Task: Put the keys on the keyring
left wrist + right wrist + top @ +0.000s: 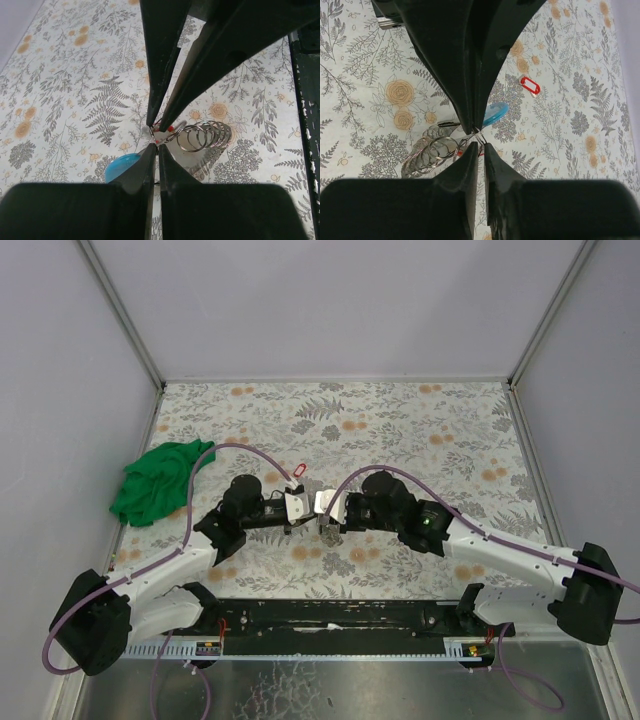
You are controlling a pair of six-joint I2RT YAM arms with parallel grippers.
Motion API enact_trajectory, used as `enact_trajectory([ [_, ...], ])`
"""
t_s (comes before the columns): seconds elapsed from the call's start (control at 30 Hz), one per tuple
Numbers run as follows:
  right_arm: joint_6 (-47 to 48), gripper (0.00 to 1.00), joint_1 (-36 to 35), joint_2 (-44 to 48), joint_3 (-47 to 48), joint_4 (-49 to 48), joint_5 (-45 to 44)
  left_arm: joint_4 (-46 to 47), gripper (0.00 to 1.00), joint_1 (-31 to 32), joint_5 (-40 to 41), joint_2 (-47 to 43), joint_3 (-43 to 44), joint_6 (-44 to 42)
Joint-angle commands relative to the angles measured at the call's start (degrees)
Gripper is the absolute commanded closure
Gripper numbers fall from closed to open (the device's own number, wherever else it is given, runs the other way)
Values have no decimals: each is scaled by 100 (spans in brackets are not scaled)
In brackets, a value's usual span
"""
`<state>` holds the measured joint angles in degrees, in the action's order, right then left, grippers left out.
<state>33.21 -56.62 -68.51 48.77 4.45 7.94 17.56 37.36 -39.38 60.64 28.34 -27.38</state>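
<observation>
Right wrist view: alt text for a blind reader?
Right tool and left tool meet tip to tip beside stacked silver wire rings on floral cloth. A light-blue plastic piece sits behind; a red oblong tag lies apart.

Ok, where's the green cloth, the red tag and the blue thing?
green cloth [160, 483], top view, middle of the crumpled heap.
red tag [530, 85], right wrist view, middle of its plastic body.
blue thing [497, 111], right wrist view, the part showing beside the dark fingers.
</observation>
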Motion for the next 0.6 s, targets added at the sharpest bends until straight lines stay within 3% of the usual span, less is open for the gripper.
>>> enact_trajectory([
  [0.0, 41, 82, -76, 189, 49, -423, 140, 796, 100, 77, 165, -21, -41, 180],
  [0.4, -319, 62, -73, 681, -272, -508, -432, 865, 100, 74, 301, -30, -96, 154],
  [0.57, -557, 60, -68, 830, -659, -1019, -561, 947, 100, 67, 293, -7, -107, 218],
])
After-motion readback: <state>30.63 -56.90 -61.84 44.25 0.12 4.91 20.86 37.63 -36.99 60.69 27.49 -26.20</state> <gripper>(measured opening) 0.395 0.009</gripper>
